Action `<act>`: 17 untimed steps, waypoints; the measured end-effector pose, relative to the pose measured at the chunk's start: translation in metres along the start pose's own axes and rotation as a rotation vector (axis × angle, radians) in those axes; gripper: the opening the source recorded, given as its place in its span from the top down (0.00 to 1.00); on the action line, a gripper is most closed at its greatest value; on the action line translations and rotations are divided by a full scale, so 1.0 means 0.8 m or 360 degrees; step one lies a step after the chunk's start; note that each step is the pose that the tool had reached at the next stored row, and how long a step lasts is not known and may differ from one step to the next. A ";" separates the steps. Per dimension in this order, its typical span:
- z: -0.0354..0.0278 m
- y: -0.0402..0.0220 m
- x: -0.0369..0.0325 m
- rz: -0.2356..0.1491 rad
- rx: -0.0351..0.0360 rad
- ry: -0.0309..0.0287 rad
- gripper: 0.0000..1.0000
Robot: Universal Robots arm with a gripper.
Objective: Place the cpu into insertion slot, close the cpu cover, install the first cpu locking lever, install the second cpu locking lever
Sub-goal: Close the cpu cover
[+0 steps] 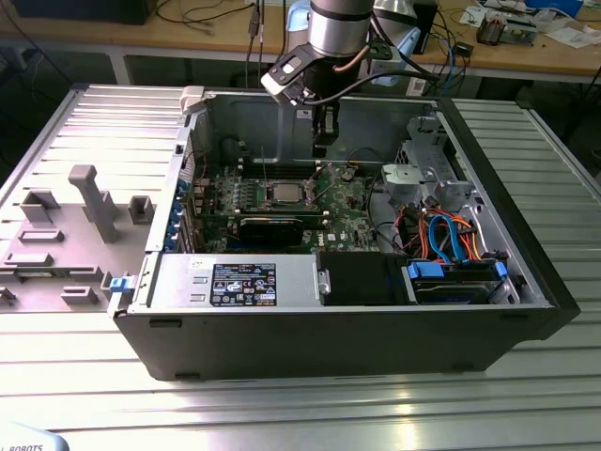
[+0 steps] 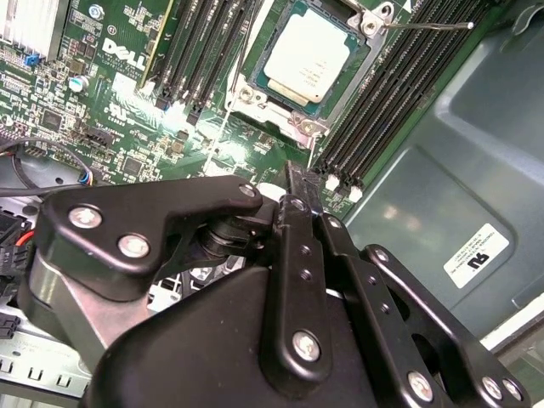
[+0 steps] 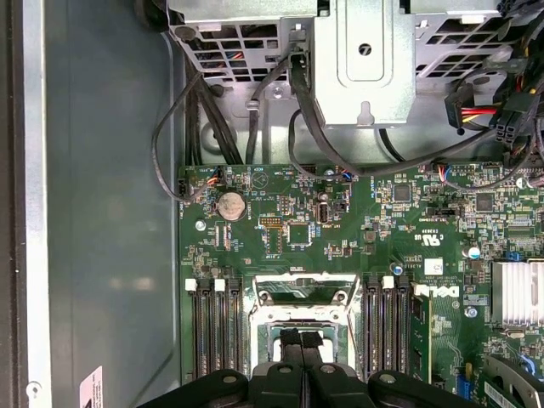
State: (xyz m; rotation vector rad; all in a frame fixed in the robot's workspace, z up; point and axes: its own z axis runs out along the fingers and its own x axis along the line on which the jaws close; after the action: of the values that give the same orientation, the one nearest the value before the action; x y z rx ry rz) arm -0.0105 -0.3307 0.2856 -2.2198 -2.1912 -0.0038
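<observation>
Hovering my pinched-shut, empty hand (image 3: 302, 338) above the seated cpu (image 2: 308, 53), I'd push the loose locking lever (image 2: 425, 25) down squarely

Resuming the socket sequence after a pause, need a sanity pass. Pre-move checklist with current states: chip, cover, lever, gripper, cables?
1. Small square silver-topped cpu lying in the pale-rimmed square insertion slot: ok.
2. Thin silvery cpu cover frame fully down around the chip: cannot tell.
3. Thin steel wire lever latched: not ok. It sticks out over the long black RAM slots.
4. Black gripper empty with fingers shut: ok. It hangs over the green motherboard at the socket's edge.
5. Black cables by the drive cage apart from the socket: ok.
</observation>
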 end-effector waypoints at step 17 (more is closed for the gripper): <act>0.0003 0.0143 0.0002 0.0000 0.0000 -0.00002 0.89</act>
State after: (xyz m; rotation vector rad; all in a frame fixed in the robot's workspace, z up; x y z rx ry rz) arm 0.0010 -0.3307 0.2853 -2.2199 -2.1913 -0.0037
